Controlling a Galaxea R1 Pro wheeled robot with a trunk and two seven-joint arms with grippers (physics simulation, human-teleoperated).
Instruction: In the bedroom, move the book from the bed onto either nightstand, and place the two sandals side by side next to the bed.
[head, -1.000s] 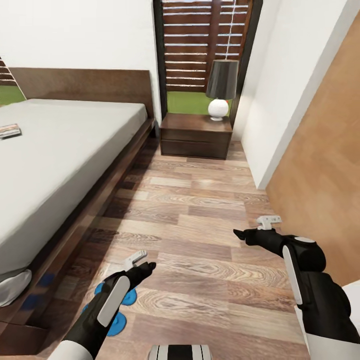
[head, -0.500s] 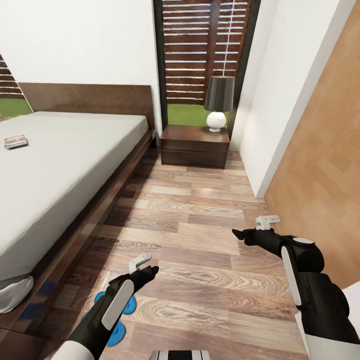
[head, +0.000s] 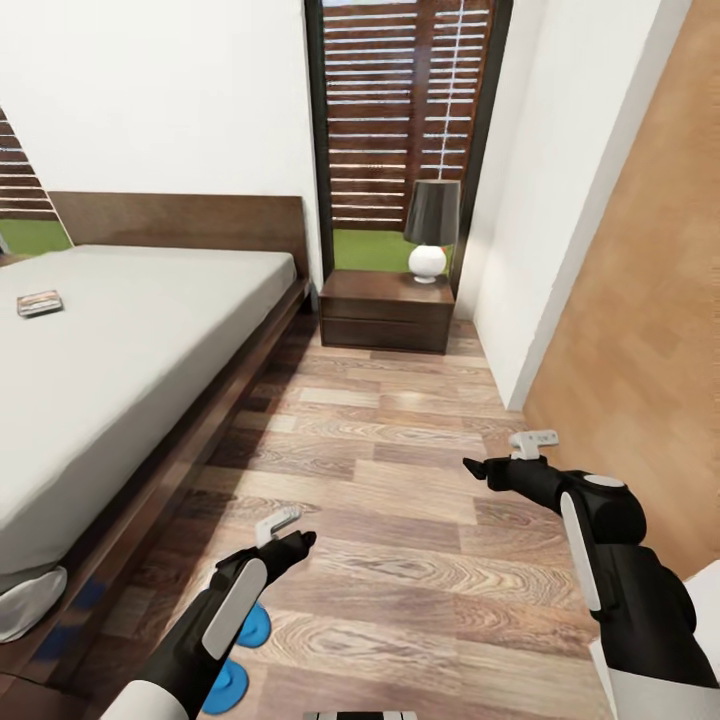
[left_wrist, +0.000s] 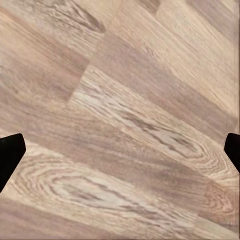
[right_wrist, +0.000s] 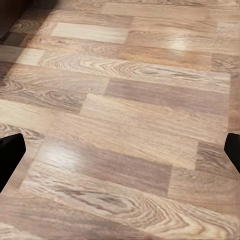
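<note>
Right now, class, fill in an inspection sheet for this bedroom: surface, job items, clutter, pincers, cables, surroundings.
Surface: wood-plank floor, bare between the arms.
Job's things: book lies on the bed; two blue sandals on the floor beside the bed, partly hidden under the left arm; nightstand by the window.
Clutter: lamp on the nightstand.
Grippers: left pincer open, empty; right pincer open, empty.
Cables: nothing seen.
Surroundings: white walls, slatted window.

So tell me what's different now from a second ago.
Mostly the camera moved: the whole head view shifted, so the bed, book and nightstand sit lower and smaller. The sandals lie lower in frame. Both grippers, left and right, stay open and empty above the floor.
</note>
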